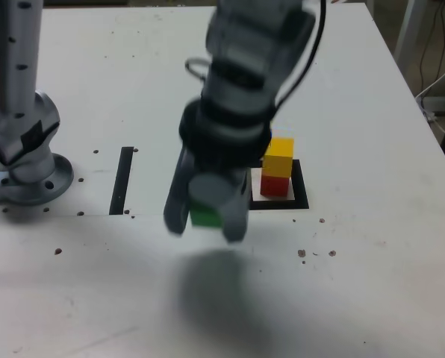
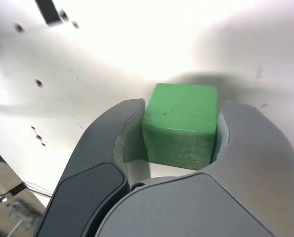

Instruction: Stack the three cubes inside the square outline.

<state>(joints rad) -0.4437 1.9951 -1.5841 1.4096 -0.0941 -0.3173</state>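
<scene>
while claw [image 1: 206, 216] pinches green cube [image 2: 180, 124], open table [image 1: 372, 298] around

Bright glare, motion-blurred arm, soft shadow

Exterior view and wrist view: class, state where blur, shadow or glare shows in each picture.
Exterior view: the gripper and arm are motion-blurred, while the yellow cube on the red cube is sharp; a soft shadow lies on the table below the gripper. Wrist view: glare whitens the table, but the green cube is clear.
</scene>
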